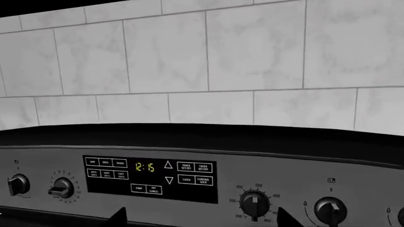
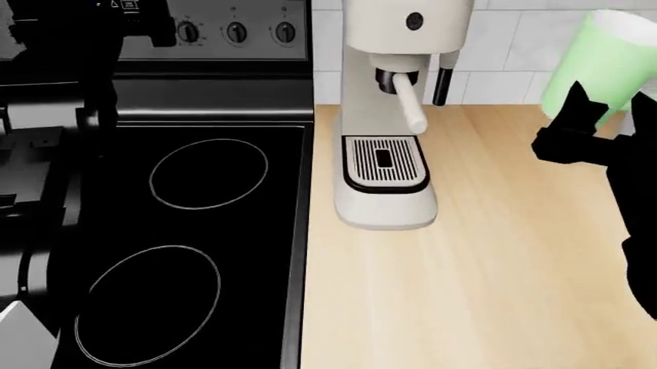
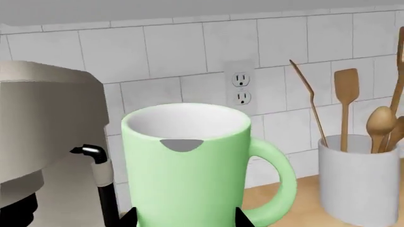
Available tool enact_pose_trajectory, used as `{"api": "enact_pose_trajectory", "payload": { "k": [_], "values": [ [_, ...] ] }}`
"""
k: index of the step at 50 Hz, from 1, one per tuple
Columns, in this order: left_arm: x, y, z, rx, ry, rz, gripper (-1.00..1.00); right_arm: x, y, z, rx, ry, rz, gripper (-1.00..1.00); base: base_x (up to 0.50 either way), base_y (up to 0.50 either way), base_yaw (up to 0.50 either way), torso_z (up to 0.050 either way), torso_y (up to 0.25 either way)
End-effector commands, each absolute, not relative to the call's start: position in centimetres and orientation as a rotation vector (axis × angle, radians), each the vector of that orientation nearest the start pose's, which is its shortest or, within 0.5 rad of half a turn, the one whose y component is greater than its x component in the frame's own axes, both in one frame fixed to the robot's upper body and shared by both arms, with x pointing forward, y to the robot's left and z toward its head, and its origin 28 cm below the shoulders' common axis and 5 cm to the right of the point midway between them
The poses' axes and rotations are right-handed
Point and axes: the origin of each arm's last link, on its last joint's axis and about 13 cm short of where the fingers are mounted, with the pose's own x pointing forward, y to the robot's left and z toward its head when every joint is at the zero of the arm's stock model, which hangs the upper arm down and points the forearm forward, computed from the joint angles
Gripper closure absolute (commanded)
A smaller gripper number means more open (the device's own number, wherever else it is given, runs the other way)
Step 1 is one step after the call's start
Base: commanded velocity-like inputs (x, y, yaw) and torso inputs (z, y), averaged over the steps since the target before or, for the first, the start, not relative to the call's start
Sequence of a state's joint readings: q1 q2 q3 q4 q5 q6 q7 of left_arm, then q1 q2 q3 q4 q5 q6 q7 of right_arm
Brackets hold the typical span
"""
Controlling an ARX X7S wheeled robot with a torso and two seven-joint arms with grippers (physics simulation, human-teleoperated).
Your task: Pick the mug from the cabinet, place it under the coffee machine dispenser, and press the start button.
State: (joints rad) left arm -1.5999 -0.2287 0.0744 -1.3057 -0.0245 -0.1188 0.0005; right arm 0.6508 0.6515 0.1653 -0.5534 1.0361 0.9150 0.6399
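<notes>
**Ana:** Right gripper point(image 2: 585, 127) first, head view. It pinches the mug point(image 2: 598, 61) near its base, black fingers against the green wall, and holds it upright in the air over the counter point(image 2: 493, 269), well to the right of the coffee machine point(image 2: 388, 115).

**Ben:** And the dispenser?

**Ana:** The dispenser point(image 2: 388, 79) sits above the drip tray point(image 2: 384, 163), its cream handle pointing down toward us. The tray is bare; the mug is well apart from it. A round dark button point(image 2: 414, 21) shows on the machine's front, untouched as far as I can judge. The stove point(image 2: 190, 246) lies to the left.

**Ben:** Left arm?

**Ana:** A dark arm point(image 2: 46, 154) runs up the left side over the stove; its gripper is not clear in this view.

**Ben:** Left wrist view, then.

**Ana:** Only the stove's control panel point(image 1: 151, 176), a clock reading 12:15, some knobs point(image 1: 254, 203) and wall tiles point(image 1: 208, 61). Two dark tips poke in at the lower edge, standing apart, so I read the left gripper point(image 1: 202, 218) as spread and holding nothing.

**Ben:** Right wrist view?

**Ana:** The mug point(image 3: 186, 165) fills the middle, empty, handle point(image 3: 277, 179) toward a white jar point(image 3: 360, 179) of wooden utensils. Both fingertips point(image 3: 243, 218) press its lower sides. The machine point(image 3: 50, 127) and its steam wand point(image 3: 101, 179) stand just beside it; an outlet point(image 3: 241, 89) is behind.

**Ben:** So progress?

**Ana:** Pick looks done. Carrying it leftward, setting it on the tray under the dispenser, and pressing start all remain.
</notes>
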Motion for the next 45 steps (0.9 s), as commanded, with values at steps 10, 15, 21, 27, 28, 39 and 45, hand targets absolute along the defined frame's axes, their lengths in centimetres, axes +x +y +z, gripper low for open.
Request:
{"api": "enact_pose_trajectory", "payload": {
  "k": [10, 15, 21, 27, 28, 39, 45],
  "values": [
    [43.0, 30.3, 30.5, 0.063, -0.17, 0.214, -1.0, 24.5, -17.2, 21.0, 0.024, -0.124, -0.199, 1.0, 0.0, 0.0, 0.0, 0.0, 0.0],
    [43.1, 30.2, 30.4, 0.065, -0.17, 0.212, -1.0, 24.7, -16.8, 20.1, 0.014, -0.118, -0.186, 1.0, 0.0, 0.0, 0.0, 0.0, 0.002],
    [43.1, 30.2, 30.4, 0.066, -0.169, 0.211, -1.0, 24.8, -16.4, 19.4, 0.009, -0.109, -0.176, 1.0, 0.0, 0.0, 0.0, 0.0, 0.0],
    [43.1, 30.1, 30.4, 0.066, -0.169, 0.21, -1.0, 24.9, -16.0, 19.1, 0.013, -0.105, -0.165, 1.0, 0.0, 0.0, 0.0, 0.003, 0.0],
    [43.1, 30.1, 30.4, 0.066, -0.169, 0.21, -1.0, 24.9, -15.9, 19.0, 0.014, -0.105, -0.163, 1.0, 0.0, 0.0, 0.0, 0.0, 0.0],
    [43.1, 30.1, 30.4, 0.068, -0.169, 0.209, -1.0, 25.0, -15.4, 18.4, 0.01, -0.107, -0.15, 1.0, 0.0, 0.0, 0.0, 0.0, 0.0],
    [43.1, 30.0, 30.3, 0.069, -0.168, 0.208, -1.0, 25.0, -15.1, 17.9, 0.001, -0.111, -0.136, 1.0, 0.0, 0.0, 0.0, 0.0, 0.002]
  ]
}}
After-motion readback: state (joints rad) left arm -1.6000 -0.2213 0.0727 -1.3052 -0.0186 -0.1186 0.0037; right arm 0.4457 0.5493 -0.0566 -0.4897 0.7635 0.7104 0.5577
